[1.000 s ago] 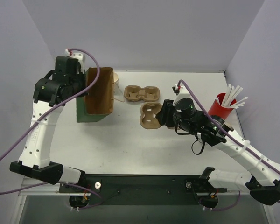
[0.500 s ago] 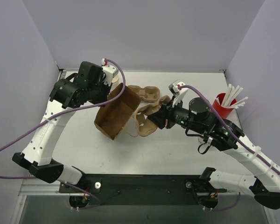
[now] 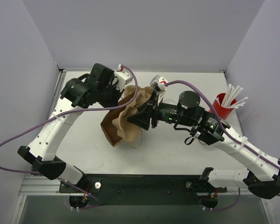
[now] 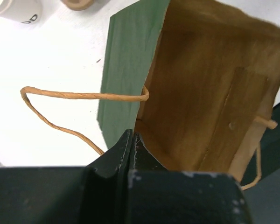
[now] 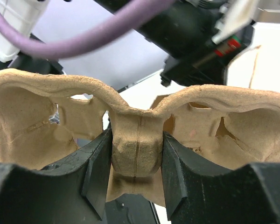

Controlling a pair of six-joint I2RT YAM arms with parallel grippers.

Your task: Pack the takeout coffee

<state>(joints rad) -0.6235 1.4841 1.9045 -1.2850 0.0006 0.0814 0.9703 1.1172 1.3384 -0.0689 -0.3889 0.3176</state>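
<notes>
Packing looks barely begun: left gripper pinches the green-sided brown paper bag's rim, right gripper clamps the empty brown moulded-cardboard cup carrier; a small white paper cup sits outside.

A white table is enclosed on three sides by plain lavender-grey walls. The surface is evenly lit, and only soft shadows are cast.

The top camera is looking down from above and behind the arms, taking in the whole table. The left wrist camera is peering past the left gripper into the paper bag, very close. The right wrist camera is looking over the right gripper, close against the cardboard carrier. The top view is sharing both bag and carrier
</notes>
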